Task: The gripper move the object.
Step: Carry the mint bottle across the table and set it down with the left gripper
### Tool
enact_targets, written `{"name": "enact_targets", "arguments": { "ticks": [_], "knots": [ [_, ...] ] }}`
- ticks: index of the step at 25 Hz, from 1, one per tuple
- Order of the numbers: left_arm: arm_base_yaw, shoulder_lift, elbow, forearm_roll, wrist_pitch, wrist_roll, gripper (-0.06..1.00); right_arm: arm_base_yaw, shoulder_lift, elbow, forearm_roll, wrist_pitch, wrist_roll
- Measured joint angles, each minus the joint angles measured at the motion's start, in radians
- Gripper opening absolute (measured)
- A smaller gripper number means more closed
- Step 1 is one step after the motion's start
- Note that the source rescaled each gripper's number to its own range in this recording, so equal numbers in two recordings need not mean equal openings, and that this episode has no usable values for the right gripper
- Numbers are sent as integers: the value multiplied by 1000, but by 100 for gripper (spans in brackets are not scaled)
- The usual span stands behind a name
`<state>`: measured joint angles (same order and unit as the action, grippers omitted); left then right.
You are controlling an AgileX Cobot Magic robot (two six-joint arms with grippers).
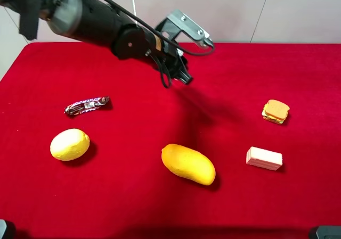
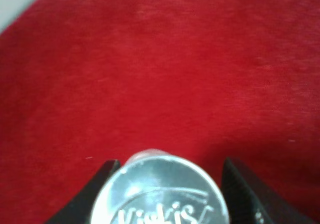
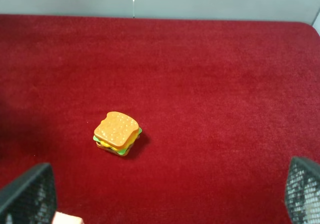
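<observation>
My left gripper [image 1: 181,73] hangs at the end of the thick black arm over the far middle of the red cloth. In the left wrist view the gripper [image 2: 169,171] is shut on the object, a small bottle whose silver screw cap [image 2: 161,196] fills the space between the black jaws. The bottle's body is hidden under the cap, and I cannot make it out in the exterior view. The arm's shadow falls apart from it on the cloth, so it looks lifted. My right gripper [image 3: 169,186] is open wide and empty, above the cloth near a toy sandwich.
On the red cloth [image 1: 160,217] lie a dark candy-bar wrapper [image 1: 87,105], a lemon [image 1: 70,144], a mango [image 1: 188,164], a toy sandwich [image 1: 275,111] [image 3: 117,133] and a pink wafer block [image 1: 264,158]. A pale wall runs behind the table's far edge.
</observation>
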<state>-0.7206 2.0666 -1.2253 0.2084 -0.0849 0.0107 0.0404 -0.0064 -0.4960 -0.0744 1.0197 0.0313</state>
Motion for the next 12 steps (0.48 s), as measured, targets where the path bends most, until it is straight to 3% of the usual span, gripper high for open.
{"name": "enact_targets", "arguments": {
  "ticks": [12],
  "knots": [
    [-33,80,0,0,-8,-2,0,0,0,0,0,1,0]
  ]
}}
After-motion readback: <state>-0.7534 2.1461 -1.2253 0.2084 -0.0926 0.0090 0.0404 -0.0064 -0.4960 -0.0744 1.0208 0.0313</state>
